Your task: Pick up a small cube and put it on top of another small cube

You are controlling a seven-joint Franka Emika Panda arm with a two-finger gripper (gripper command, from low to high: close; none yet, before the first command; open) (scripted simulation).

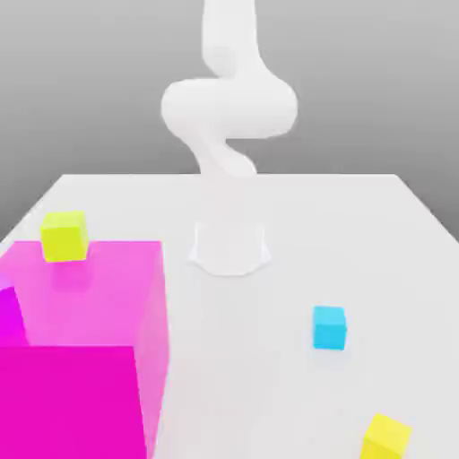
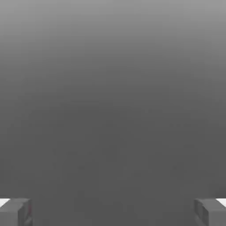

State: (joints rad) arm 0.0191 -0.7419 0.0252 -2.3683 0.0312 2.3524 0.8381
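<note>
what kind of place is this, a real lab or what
Most likely a simulated tabletop: a plain white table against an empty grey backdrop, a smooth white robot arm, and flat-coloured blocks like the small cyan-blue cube and huge opaque magenta block.

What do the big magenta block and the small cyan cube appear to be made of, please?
Magenta block: seemingly opaque plastic, since no inner edges show through its faces. Cyan cube: opaque, matte, uniformly coloured, perhaps plastic or painted wood; being rendered, neither is certain.
</note>
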